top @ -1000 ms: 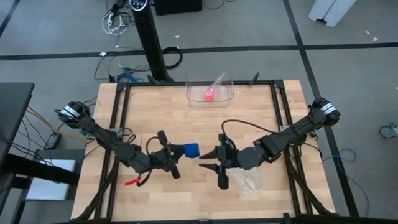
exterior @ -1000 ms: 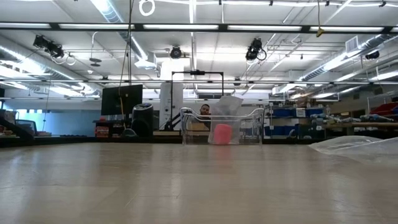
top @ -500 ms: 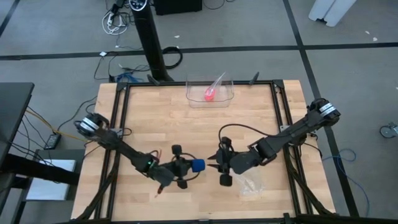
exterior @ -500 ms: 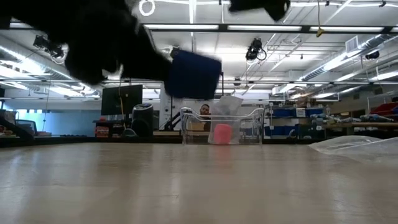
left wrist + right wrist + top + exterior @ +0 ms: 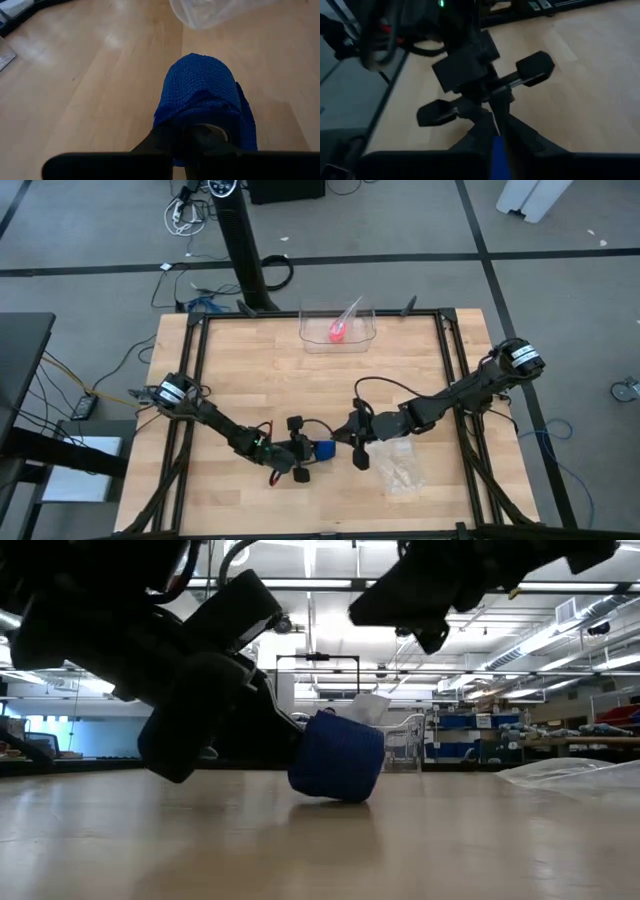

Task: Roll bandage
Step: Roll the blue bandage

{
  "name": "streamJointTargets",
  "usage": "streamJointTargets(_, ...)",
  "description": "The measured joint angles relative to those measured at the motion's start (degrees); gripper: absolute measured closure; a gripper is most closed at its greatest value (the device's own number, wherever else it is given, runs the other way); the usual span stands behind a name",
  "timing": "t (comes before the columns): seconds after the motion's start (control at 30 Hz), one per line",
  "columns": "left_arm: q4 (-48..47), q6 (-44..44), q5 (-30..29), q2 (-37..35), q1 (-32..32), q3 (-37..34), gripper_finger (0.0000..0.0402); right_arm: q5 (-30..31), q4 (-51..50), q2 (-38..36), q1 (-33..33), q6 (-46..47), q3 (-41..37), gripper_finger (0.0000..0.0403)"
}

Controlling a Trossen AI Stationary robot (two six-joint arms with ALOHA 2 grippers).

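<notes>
The bandage [image 5: 323, 450] is a bright blue rounded roll near the table's front middle. It shows in the low view [image 5: 337, 756] and in the left wrist view [image 5: 205, 97]. My left gripper [image 5: 303, 451] is shut on it from its left side; in the low view [image 5: 265, 745] it slants down to the roll. My right gripper [image 5: 348, 443] is just right of the roll and, in the low view [image 5: 360, 615], well above it. A sliver of blue shows in the right wrist view [image 5: 499, 155]. My left gripper pinches the roll at the end that faces it [image 5: 170, 125], beside the hollow core [image 5: 210, 131]; the fingers hide the exact spot. They come slanting down from the table's left. The roll is tilted, its lower edge [image 5: 328, 794] on the table.
A clear plastic bag [image 5: 400, 467] lies just right of the roll, under the right arm. A clear container [image 5: 338, 340] with a small pink-red roll [image 5: 336, 332] stands at the far middle edge. Something red hangs from the left arm.
My left gripper has carried the roll toward the table's near edge and a little right, and down: the roll was up in the air half a second ago and now touches the table, tilted. My right gripper has come down too.
</notes>
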Motion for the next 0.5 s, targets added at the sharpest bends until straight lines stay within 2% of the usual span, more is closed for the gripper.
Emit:
streamJointTargets(0.13,1.93,1.01,2.3,0.0,1.72,0.04,0.0384,-2.72,-0.39,5.43,-0.09,-3.42,2.9,0.0397)
streamJointTargets(0.27,2.22,1.03,5.81,0.0,3.17,0.07,0.0384,-2.91,-6.07,10.64,-0.29,-4.11,8.22,0.0396)
streamJointTargets(0.5,1.89,1.35,8.17,0.0,3.62,0.09,0.0384,-2.14,-21.3,15.77,-1.26,-5.17,18.38,0.0399)
